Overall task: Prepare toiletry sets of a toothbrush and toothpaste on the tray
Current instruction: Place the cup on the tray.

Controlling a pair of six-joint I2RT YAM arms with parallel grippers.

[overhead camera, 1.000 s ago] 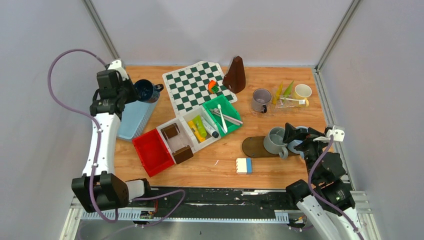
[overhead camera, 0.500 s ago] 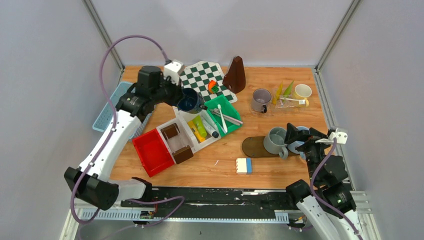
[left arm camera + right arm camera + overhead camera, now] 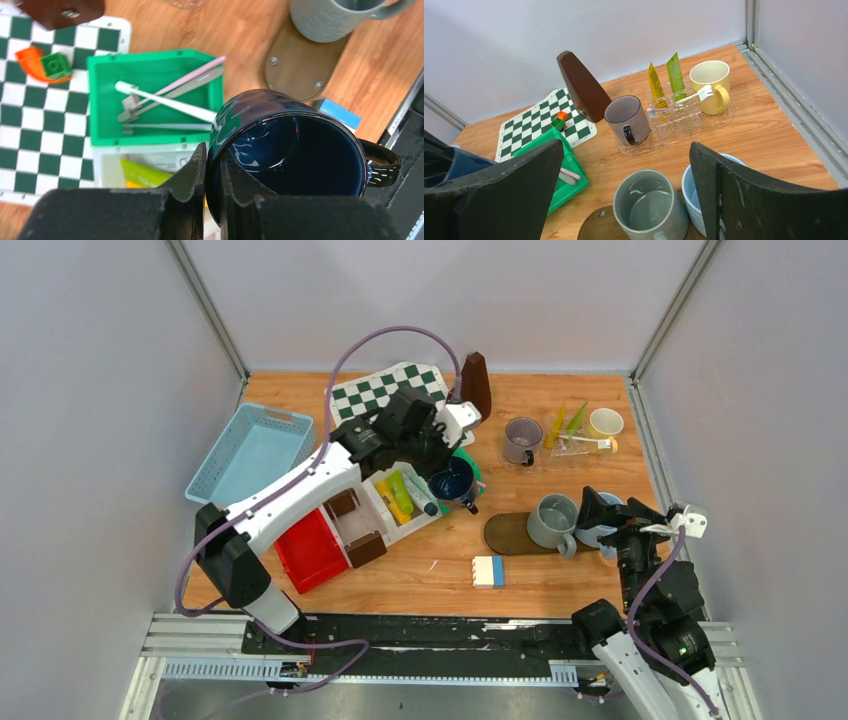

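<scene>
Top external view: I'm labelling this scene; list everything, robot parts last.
Dark blue ceramic mug: one, over bins.
Grey mug, pale yellow mug: one each, clear glass tray, far right.
Yellow tube, green tube: standing on tray.
White toothbrush: one, on tray.
Grey-green mug, light blue mug: one each, at brown oval board.
Plastic bins: four, red, whitish, green, centre.
Green-white chess mat, brown wedge: far centre.
Light blue basket: one, left.
Blue-white block: one, near edge.
Left jaws: shut on dark blue mug.
Right jaws: open, near board.

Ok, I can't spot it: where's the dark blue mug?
Top view, mid-table: the left gripper holds the dark blue mug by its rim, beside the green bin.
</scene>
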